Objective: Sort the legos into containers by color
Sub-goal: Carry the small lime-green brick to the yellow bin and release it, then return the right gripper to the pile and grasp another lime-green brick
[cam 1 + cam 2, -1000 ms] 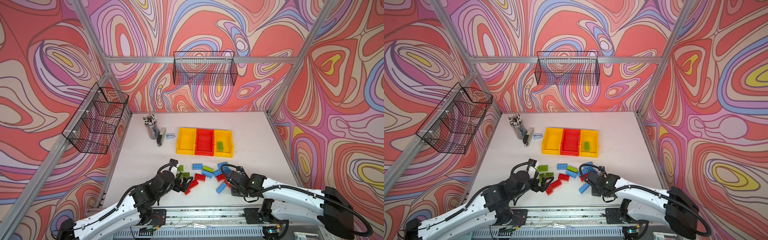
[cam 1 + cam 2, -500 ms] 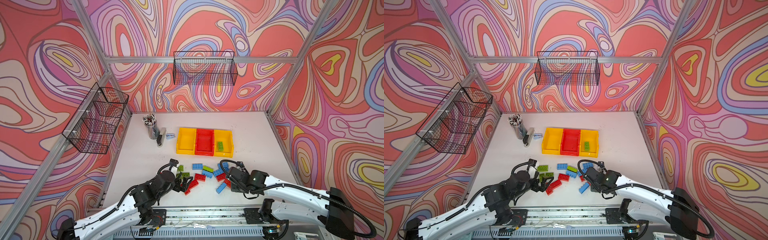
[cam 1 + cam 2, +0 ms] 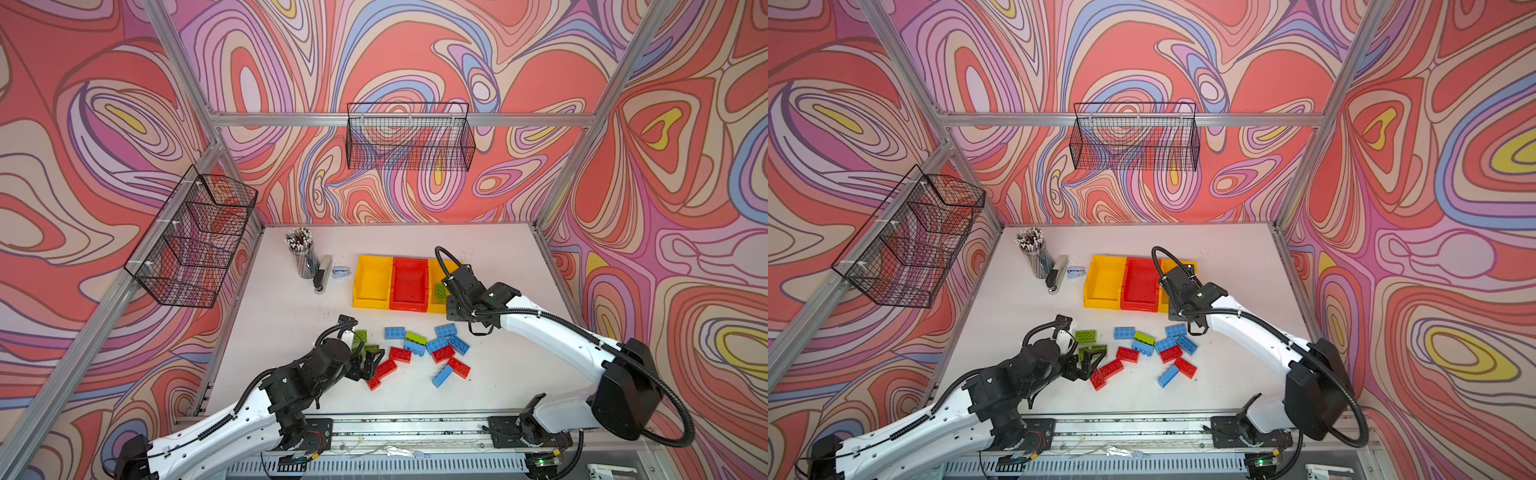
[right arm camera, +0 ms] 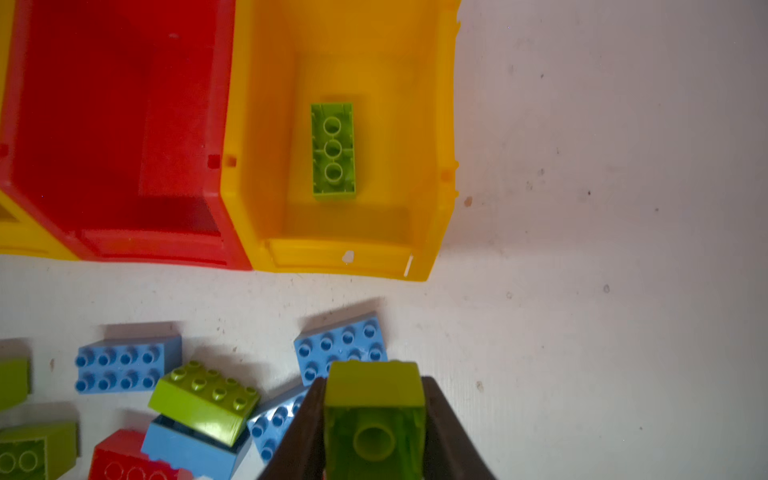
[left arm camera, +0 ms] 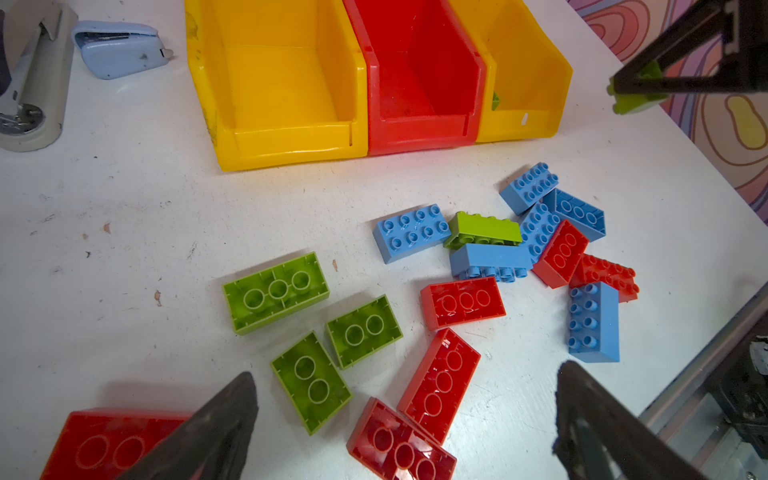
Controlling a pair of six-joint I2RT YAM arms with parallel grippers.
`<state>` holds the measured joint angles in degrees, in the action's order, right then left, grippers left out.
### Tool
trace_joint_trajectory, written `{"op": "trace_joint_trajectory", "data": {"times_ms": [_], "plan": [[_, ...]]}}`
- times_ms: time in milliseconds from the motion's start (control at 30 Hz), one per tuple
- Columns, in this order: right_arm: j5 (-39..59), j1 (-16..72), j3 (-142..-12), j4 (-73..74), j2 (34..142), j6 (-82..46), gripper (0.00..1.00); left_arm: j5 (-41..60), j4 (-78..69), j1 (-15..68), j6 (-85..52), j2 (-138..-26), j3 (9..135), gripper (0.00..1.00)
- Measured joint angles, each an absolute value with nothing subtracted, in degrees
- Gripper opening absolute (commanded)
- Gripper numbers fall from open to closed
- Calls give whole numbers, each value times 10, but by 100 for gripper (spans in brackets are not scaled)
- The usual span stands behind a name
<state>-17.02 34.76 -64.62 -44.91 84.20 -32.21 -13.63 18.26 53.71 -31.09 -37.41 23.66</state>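
My right tool clenches a green lego by its flat sides, low in the right wrist view, short of the yellow bin. Light, rigid, glossy, I judge; my left tool gapes wide.

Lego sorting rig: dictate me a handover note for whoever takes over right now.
Left gripper: open, empty, over the loose legos.
Right gripper: shut on a small green lego, near the right-end yellow bin.
Done: one long green lego in that bin; red bin and other yellow bin empty.
Left: drop the held one, then sort the loose reds, blues, greens.
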Motion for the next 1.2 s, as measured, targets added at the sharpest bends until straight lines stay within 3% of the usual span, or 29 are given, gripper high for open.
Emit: {"op": "trace_joint_trajectory", "data": {"times_ms": [200,533,700,900,1200], "plan": [[-130,290,-722,-398,954,-254,29,-153,183,537,-300,-412,267,100],[-88,258,-787,-362,1052,-211,32,-175,184,518,-261,-458,314,100],[-73,247,-789,-355,1070,-204,44,-140,184,444,-261,-452,313,100],[-63,240,-791,-351,1073,-195,63,-119,184,427,-262,-445,313,100],[-56,241,-812,-361,1054,-190,69,-115,185,427,-268,-440,313,100]]}}
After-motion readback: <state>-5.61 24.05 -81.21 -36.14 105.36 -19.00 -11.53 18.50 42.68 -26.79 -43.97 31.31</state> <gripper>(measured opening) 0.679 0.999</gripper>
